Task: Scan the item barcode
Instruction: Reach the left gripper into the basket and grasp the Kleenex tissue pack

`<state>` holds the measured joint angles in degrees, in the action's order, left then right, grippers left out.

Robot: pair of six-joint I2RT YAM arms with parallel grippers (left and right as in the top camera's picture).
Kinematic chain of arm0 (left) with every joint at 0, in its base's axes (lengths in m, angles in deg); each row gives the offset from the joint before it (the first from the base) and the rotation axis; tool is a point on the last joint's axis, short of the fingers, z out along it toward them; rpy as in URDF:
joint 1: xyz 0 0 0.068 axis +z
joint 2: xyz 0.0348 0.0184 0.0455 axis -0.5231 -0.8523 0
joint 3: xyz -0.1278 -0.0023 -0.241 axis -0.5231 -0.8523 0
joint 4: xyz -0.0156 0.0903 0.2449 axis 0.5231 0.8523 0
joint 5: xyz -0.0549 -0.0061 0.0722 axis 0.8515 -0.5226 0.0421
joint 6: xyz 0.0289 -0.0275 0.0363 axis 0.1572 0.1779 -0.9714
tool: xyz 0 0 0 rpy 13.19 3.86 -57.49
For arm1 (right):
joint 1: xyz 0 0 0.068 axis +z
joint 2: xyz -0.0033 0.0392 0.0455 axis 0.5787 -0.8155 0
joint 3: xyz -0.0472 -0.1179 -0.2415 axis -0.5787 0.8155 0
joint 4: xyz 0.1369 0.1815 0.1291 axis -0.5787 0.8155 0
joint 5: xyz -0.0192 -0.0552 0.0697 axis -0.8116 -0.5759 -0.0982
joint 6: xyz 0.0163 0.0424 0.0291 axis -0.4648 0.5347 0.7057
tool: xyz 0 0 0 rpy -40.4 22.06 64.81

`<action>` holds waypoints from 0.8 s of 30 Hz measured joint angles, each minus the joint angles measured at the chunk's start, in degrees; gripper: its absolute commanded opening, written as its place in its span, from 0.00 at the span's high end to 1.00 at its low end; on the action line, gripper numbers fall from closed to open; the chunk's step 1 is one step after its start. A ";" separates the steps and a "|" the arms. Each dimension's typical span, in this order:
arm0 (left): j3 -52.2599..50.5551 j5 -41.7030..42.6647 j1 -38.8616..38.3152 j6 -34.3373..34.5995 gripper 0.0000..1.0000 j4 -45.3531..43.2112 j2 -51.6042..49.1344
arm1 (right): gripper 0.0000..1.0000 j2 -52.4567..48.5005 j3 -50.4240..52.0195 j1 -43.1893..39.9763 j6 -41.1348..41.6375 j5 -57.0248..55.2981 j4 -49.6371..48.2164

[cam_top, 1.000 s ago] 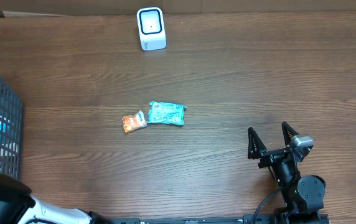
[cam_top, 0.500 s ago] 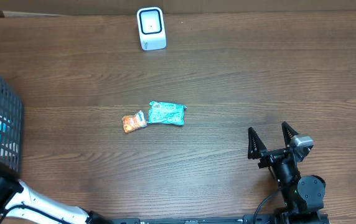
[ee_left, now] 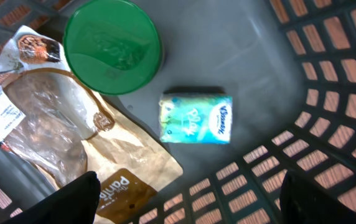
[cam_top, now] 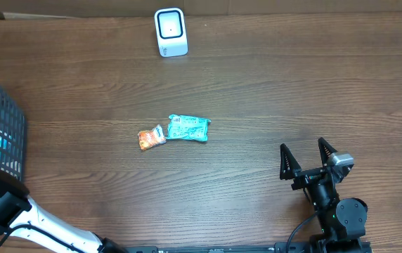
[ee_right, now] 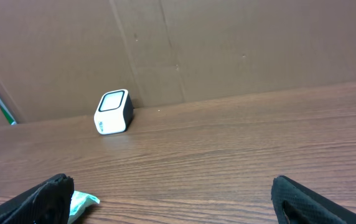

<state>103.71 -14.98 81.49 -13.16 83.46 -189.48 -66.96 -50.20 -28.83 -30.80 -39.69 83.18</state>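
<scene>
Tissue pack in basket | left end effector wide | right end effector wide

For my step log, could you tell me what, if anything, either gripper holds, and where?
Nothing is held: the left gripper and the right gripper both stand open and empty.

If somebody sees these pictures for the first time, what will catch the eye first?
Probably the white scanner standing alone at the far edge of the table, and the teal packet beside a small orange packet mid-table. In the left wrist view, a bright green lid and a tissue pack lie inside the grey basket.
</scene>
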 measured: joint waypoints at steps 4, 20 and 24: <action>-2.34 -0.59 0.00 0.00 0.24 -1.66 0.00 | 0.00 0.00 0.00 0.00 0.00 0.02 0.02; -15.96 -0.94 -0.24 -0.20 0.23 -12.59 -0.11 | 0.00 0.00 0.00 0.00 0.00 0.02 0.02; -15.96 -0.74 -1.09 -0.24 0.23 -13.49 -0.11 | 0.00 0.00 0.00 0.00 0.00 0.02 0.00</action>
<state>87.76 -15.72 80.40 -13.40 69.98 -189.59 -66.96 -50.20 -28.83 -30.80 -39.66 83.18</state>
